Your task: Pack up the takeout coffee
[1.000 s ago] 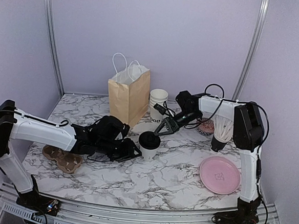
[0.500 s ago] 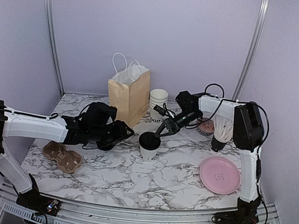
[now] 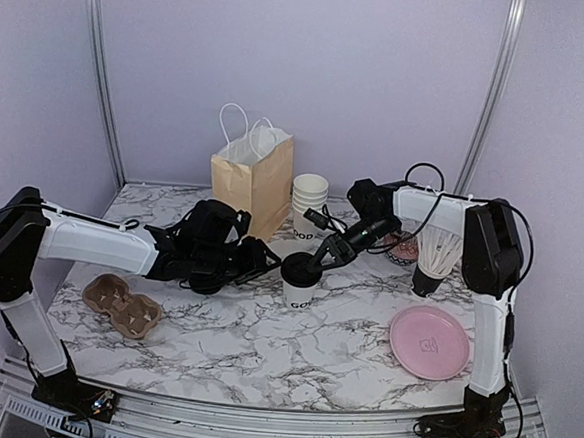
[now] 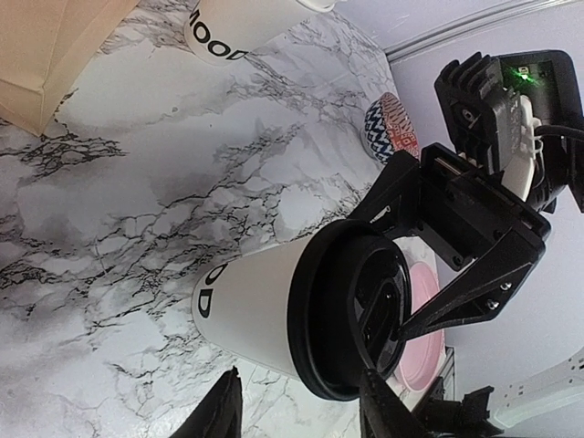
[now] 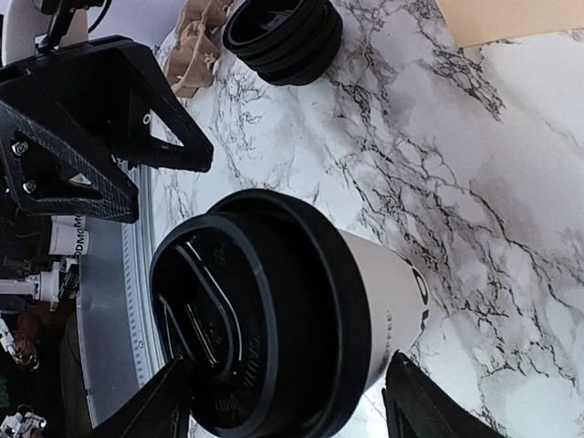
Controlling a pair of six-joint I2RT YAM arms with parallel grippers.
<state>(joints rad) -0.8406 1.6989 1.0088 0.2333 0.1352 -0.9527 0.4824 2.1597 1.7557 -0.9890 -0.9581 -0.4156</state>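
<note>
- Marble table (image 3: 263,352) under both my hands and lilac walls behind; the takeout coffee (image 3: 300,288) stands upright on the marble, between my two hands.
- My right gripper (image 5: 287,379) is spread wide with the black lid (image 5: 246,328) sitting between its fingers. A gap shows on at least one side, so it holds nothing.
- My left gripper (image 4: 299,383) is partly spread and empty, with the takeout coffee just ahead of its fingertips.
- If my right fingers close at this height, they may pinch only the lid's rim and pop it off (a lift could then leave the rest behind, or spill it).
- Both hands crowd the takeout coffee from opposite sides, so a nudge from either could tip it or knock fingers together.
- The paper bag (image 3: 249,186) stands just beyond my left hand, handles up over its mouth. A low carry could catch the bag's edge and fold or topple it.
</note>
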